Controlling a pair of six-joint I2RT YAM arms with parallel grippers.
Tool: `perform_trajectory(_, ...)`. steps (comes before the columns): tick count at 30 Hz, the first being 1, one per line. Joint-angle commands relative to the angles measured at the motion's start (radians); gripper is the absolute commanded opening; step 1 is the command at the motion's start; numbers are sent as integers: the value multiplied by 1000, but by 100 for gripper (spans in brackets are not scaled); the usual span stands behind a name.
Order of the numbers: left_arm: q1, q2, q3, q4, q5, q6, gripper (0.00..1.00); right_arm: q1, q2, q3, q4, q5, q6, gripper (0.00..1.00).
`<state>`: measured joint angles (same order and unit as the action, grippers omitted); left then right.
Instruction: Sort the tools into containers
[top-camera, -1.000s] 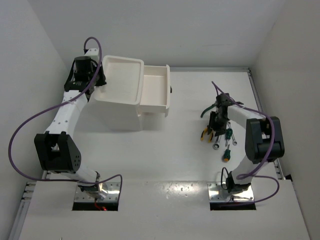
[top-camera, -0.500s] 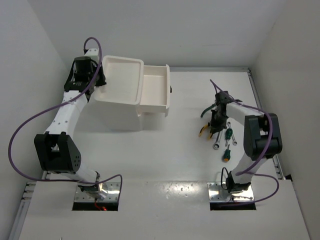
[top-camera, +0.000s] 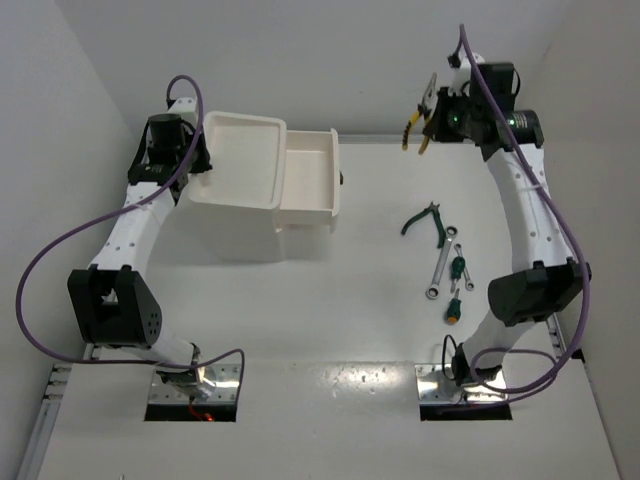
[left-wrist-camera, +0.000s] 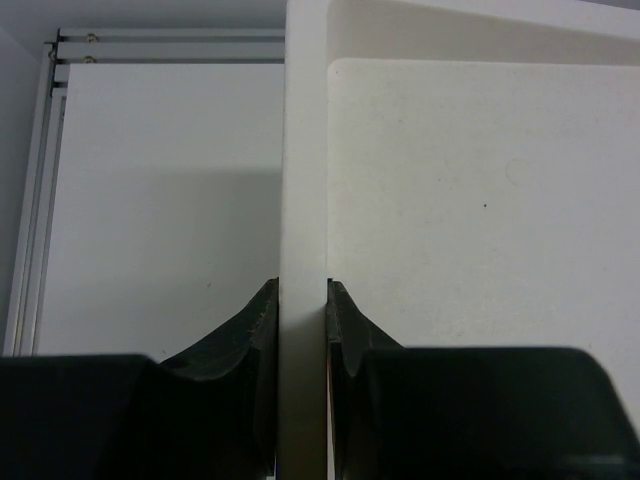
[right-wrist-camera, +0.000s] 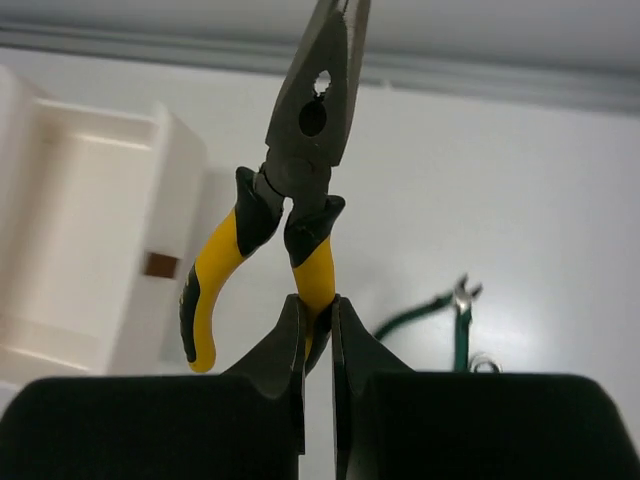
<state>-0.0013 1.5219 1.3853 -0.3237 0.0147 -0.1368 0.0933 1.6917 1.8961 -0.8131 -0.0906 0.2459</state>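
Your right gripper (right-wrist-camera: 318, 330) is raised high over the far right of the table (top-camera: 360, 300), its jaws closed on just one handle of the yellow-and-black-handled pliers (right-wrist-camera: 300, 200). The other handle hangs free to the side, and the nose points away from the fingers. Your left gripper (left-wrist-camera: 302, 320) has its jaws clamped on the left rim of the tray top (top-camera: 243, 117), on the white cabinet (top-camera: 235, 230). A drawer (top-camera: 308, 172) stands pulled out on the cabinet's right side, well apart from the held pliers. The green-handled pliers (top-camera: 422, 220), two wrenches (top-camera: 440, 270) and two screwdrivers (top-camera: 458, 268) lie together on the table in front of your right arm. The main risk is that single-handle grip: the pliers could pivot at their joint or slide between the fingers during the carry, then drop short of the drawer. A long tool released at an angle may also catch the drawer wall. Any tug from your left arm could shift the cabinet and spoil your aim.
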Motion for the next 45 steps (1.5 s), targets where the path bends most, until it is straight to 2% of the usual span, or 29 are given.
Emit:
perform_trajectory(1,-8,14,-58,-195,30,-61,0,72,87,217,-137,-99,-85,0)
perform_trajectory(3,-8,14,-58,-195,30,-61,0,123,152,328,-162,-136,-85,0)
perform_trajectory(10,-8,23,-49,-195,30,-61,0,265,250,445,-143,-181,-74,0)
perform_trajectory(14,-8,5,-60,-195,30,-61,0,293,327,543,-133,-181,-83,0)
perform_trajectory(20,-8,-14,-80,-186,-4,-61,0,329,347,479,-80,-204,-4,0)
perform_trajectory(26,-8,-14,-80,-186,-4,-61,0,338,395,443,-68,-310,107,0)
perform_trajectory(35,-8,-14,-101,-176,16,-61,0,356,511,488,-58,-322,170,0)
perform_trajectory(36,-8,-14,-101,-176,16,-61,0,356,511,488,-58,-322,170,3)
perform_trajectory(39,-8,-14,-101,-176,25,-61,0,356,522,497,-49,-308,170,32)
perform_trajectory(41,-8,-5,-101,-176,25,-61,0,356,522,506,-37,-308,159,43)
perform_trajectory(42,-8,-5,-101,-176,25,-61,0,356,522,515,-37,-308,159,54)
perform_trajectory(45,-8,4,-92,-176,34,-61,0,356,496,489,20,-373,159,61)
